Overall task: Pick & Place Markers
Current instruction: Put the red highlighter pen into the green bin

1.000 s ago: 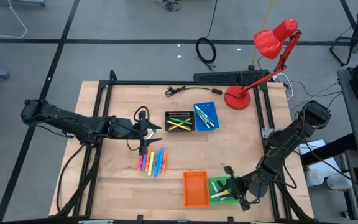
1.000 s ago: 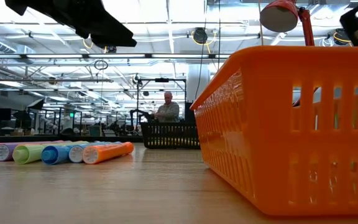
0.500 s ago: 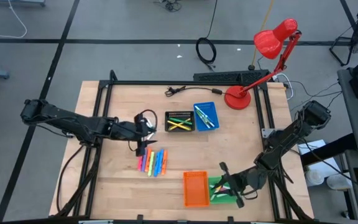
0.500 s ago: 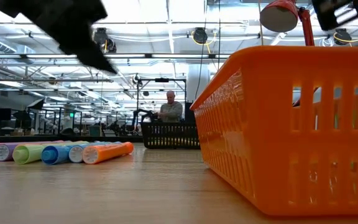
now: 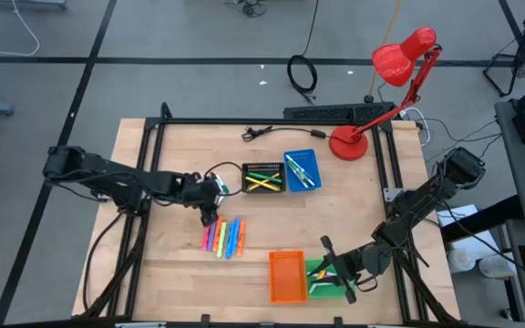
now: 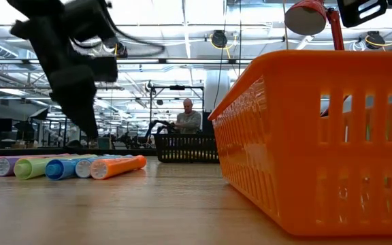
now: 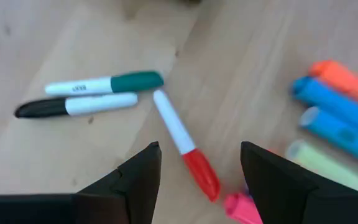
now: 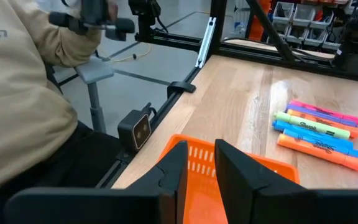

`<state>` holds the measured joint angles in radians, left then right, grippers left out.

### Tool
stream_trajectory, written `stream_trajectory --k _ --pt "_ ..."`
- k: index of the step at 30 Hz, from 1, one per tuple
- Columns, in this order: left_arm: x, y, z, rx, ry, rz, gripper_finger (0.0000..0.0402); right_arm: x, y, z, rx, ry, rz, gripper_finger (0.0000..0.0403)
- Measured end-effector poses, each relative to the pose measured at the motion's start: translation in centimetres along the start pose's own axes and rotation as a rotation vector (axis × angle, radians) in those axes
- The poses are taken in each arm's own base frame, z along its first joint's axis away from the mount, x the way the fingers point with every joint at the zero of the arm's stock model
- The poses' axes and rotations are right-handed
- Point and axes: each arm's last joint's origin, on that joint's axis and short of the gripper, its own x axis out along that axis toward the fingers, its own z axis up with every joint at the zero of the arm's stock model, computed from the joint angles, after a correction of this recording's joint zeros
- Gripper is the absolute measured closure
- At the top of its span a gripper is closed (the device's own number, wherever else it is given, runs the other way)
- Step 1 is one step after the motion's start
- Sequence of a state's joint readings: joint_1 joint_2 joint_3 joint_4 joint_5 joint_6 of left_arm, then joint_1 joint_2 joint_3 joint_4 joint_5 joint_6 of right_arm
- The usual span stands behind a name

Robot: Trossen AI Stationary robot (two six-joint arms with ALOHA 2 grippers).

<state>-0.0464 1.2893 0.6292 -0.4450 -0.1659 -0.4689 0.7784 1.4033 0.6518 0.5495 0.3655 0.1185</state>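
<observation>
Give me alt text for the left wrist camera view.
The left tool, fingers open, hovers over a red-capped white marker on the wooden table. Green-capped and black-capped markers lie beyond it, with orange, blue and yellow highlighters alongside.

- The pink marker gets chopped off by the left wrist picture's bottom edge.
- Orange tray blocks the green tray completely in the low view.
- The highlighters look pretty smeared.

table: matt wood | orange tray: glossy slotted plastic | markers: smooth plastic
</observation>
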Motion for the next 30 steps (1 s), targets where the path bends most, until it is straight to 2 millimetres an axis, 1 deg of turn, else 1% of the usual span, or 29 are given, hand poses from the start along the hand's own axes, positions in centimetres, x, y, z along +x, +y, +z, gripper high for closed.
stream_trajectory --k 5,10,18,20,22,24,27,29,30 --pt "2.1 1.2 0.1 -0.044 0.097 0.035 0.0176 0.0 0.0 0.0 0.0 0.0 0.0 0.0332" --pt "3.4 1.9 -0.1 -0.069 0.184 0.016 0.0176 0.0 0.0 0.0 0.0 0.0 0.001 0.0332" --pt "4.1 2.1 -0.5 -0.04 0.244 0.052 0.0177 0.0 0.0 0.0 0.0 0.001 0.001 0.0333" --pt "4.0 2.2 -0.7 -0.048 0.267 0.064 0.0185 0.0 0.0 0.0 0.0 0.002 0.001 0.0332" --pt "4.0 2.3 -0.9 -0.062 0.286 0.075 0.0206 0.0 0.0 0.0 -0.001 0.004 0.0 0.0332" --pt "3.9 2.4 -1.0 -0.072 0.296 0.085 0.0239 0.0 0.0 0.0 -0.002 0.005 0.0 0.0333" --pt "3.9 2.4 -1.1 -0.061 0.303 0.095 0.0304 0.0 0.0 -0.1 -0.003 0.008 0.0 0.0332" --pt "3.9 2.5 -1.2 -0.025 0.309 0.093 0.035 0.0 0.0 -0.1 -0.003 0.007 0.0 0.0332" --pt "3.9 2.5 -1.2 -0.001 0.312 0.092 0.0367 0.0 0.0 -0.1 -0.003 0.008 0.0 0.0333"
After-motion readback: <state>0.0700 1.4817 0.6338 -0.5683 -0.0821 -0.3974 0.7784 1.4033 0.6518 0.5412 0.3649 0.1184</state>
